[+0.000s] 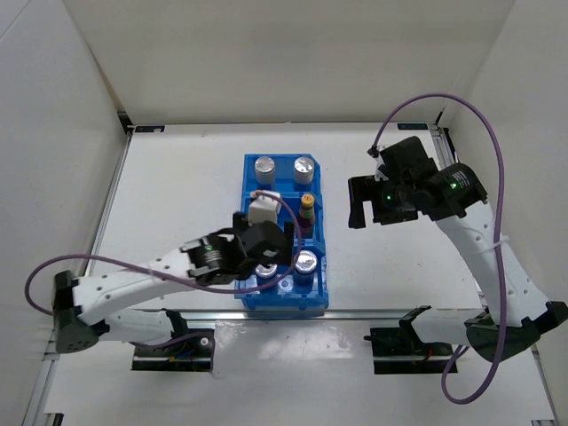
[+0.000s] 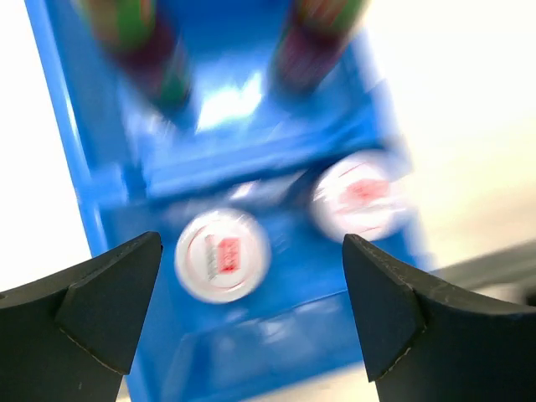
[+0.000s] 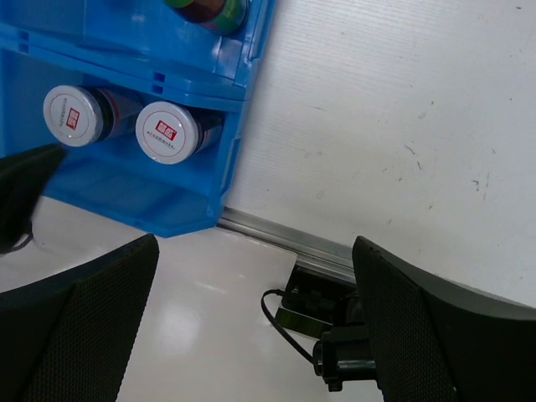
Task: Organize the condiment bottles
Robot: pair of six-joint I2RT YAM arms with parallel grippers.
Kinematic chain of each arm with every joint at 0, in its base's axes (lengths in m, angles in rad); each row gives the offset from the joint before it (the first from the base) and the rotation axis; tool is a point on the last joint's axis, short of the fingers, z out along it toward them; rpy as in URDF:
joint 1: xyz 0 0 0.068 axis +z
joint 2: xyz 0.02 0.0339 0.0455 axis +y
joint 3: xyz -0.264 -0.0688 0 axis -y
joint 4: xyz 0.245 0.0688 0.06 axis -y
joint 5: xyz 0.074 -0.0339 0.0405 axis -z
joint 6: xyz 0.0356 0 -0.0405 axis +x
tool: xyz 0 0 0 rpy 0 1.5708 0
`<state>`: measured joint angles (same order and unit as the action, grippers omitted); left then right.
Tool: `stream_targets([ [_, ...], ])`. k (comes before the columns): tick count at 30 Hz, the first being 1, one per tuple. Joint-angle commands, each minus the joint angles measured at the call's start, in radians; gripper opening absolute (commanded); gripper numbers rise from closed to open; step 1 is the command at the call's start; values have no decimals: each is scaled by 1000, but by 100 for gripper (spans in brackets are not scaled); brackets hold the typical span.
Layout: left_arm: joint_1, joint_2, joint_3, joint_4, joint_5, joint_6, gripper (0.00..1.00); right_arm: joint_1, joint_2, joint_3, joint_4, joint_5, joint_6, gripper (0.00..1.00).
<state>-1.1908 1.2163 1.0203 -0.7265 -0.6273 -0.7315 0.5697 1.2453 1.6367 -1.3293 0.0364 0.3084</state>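
A blue bin holds the condiment bottles. Two silver-lidded cylinders stand in its far compartment. A slim dark bottle with a yellow cap stands in the middle one; the left wrist view shows two such bottles, blurred. Two silver-lidded cylinders stand in the near compartment and also show in the right wrist view. My left gripper hovers open and empty over the near compartment. My right gripper is open and empty above the table, right of the bin.
A metal rail runs along the table's near edge, with the arm mounts below it. White walls close the table on the left, back and right. The left arm's purple cable loops at the near left.
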Motion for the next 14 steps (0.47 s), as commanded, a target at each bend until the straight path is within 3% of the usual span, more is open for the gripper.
stream_targets([
  [1, 7, -150, 177, -4, -37, 215, 100, -2, 0, -1, 42, 62, 17, 100],
  [4, 20, -272, 270, -16, -66, 296, 100, -2, 0, -1, 53, 147, 83, 100],
  [5, 39, -305, 282, -25, -145, 273, 100, -2, -13, -12, 83, 160, 83, 100],
  [10, 69, -535, 246, -25, -403, 299, 100, -2, -32, -37, 94, 181, 83, 100],
  [14, 69, -601, 224, -25, -475, 400, 100, -2, -41, -52, 94, 201, 61, 100],
])
